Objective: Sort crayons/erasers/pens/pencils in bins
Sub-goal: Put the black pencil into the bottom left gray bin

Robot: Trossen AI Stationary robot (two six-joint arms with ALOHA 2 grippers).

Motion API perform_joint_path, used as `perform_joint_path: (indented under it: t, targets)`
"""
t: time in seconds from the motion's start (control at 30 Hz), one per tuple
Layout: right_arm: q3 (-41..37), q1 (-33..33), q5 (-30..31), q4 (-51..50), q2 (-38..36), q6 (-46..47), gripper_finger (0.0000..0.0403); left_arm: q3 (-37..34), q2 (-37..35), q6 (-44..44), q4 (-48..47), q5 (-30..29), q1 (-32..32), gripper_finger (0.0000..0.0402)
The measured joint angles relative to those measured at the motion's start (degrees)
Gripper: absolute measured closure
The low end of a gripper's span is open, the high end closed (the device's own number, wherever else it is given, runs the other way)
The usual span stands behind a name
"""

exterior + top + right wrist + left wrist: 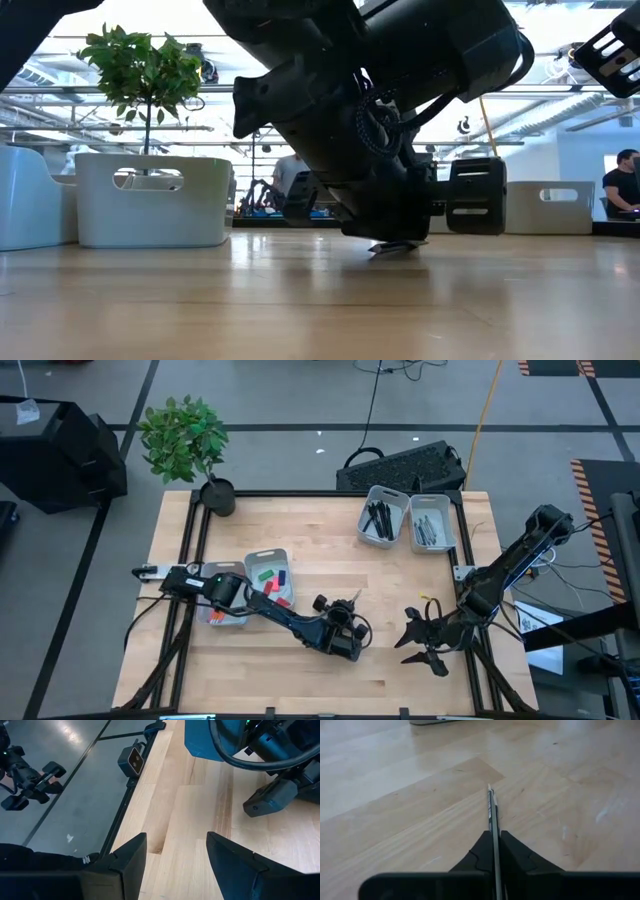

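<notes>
Left tool gripped a thin pen-like stick at the table's centre

The left tool (494, 851) was clenched on the stick (493, 827), low over the table (330, 560), probably bound for the bins (408, 520) at 1 o'clock. The right tool (175, 852) waited at 4 o'clock, half open.

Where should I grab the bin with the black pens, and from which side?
Probably its far short wall, from straight above: one pincer finger inside, one outside. The bin is shallow, and the black pens lie lengthwise along most of it. The open right pincer is free; the left pincer holds a thin stick.
</notes>
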Motion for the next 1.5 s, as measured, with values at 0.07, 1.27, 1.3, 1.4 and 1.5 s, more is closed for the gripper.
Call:
perform_joint_path:
  t: [0.07, 1.27, 1.3, 1.4, 1.5]
  targets:
    - [0.00, 0.00, 0.00, 0.00, 0.00, 0.00, 0.0202, 0.00, 0.00, -0.51, 0.00, 0.00, 0.00, 0.0385]
    - [-0.04, 0.46, 10.93, 3.07, 0.02, -25.09, 0.0202, -0.11, -2.10, 4.11, 4.66, 2.73, -4.12, 0.0386]
    - [-0.04, 0.46, 10.93, 3.13, 0.02, -25.09, 0.0202, -0.11, -2.31, 4.02, 4.60, 2.78, -4.33, 0.0386]
    - [-0.04, 0.46, 10.91, 3.39, 0.02, -25.09, 0.0202, -0.15, -3.45, 4.19, 4.41, 3.16, -4.55, 0.0378]
    - [-0.04, 0.44, 11.03, 3.59, 0.02, -25.47, 0.0202, -0.15, -5.21, 6.10, 4.20, 2.90, -4.76, 0.0379]
